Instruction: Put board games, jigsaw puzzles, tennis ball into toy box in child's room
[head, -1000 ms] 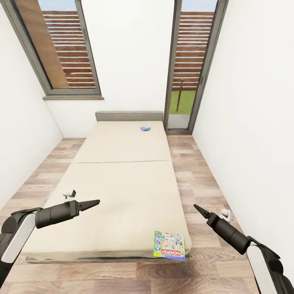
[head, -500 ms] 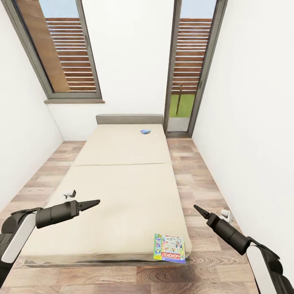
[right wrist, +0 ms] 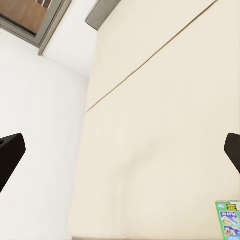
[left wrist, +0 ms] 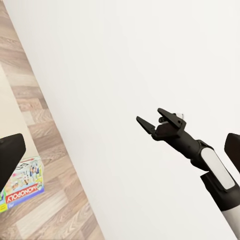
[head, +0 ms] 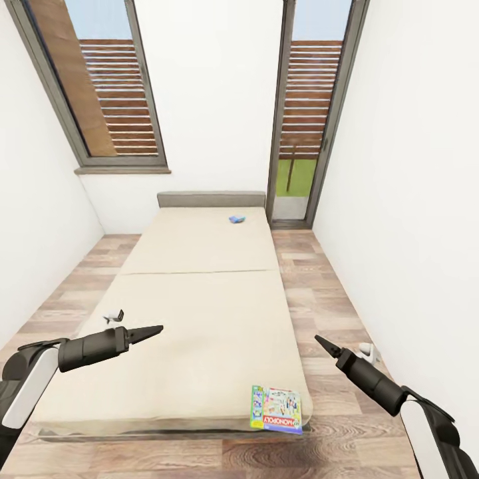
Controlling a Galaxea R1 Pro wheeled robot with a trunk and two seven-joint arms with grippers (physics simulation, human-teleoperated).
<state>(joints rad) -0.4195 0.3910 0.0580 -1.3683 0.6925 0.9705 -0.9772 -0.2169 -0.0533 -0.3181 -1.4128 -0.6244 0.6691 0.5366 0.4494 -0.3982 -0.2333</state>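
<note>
The bed [head: 199, 313] lies lengthways ahead of me, a cream mattress with a seam across its middle. A green-white Monopoly board game [head: 276, 410] lies flat on its near right corner, also seen in the left wrist view [left wrist: 22, 182] and at the edge of the right wrist view [right wrist: 229, 220]. A small blue board game [head: 236, 218] rests at the far end near the headboard. My left gripper [head: 154, 329] hovers open over the bed's near left part. My right gripper [head: 319, 340] hangs open beside the bed's right edge, behind the Monopoly box. The table, toy box, jigsaw puzzles and tennis ball are out of view.
White walls close in on both sides, with strips of wood floor [head: 319, 313] along the bed. A window [head: 106, 93] and a glass door [head: 306, 113] stand at the far end. A small white part is mounted on each of my arms, by the gripper.
The whole picture has shifted: windows and bed sit a little lower and smaller, so the camera moved. Both arms keep their pose and the board games lie unmoved.
</note>
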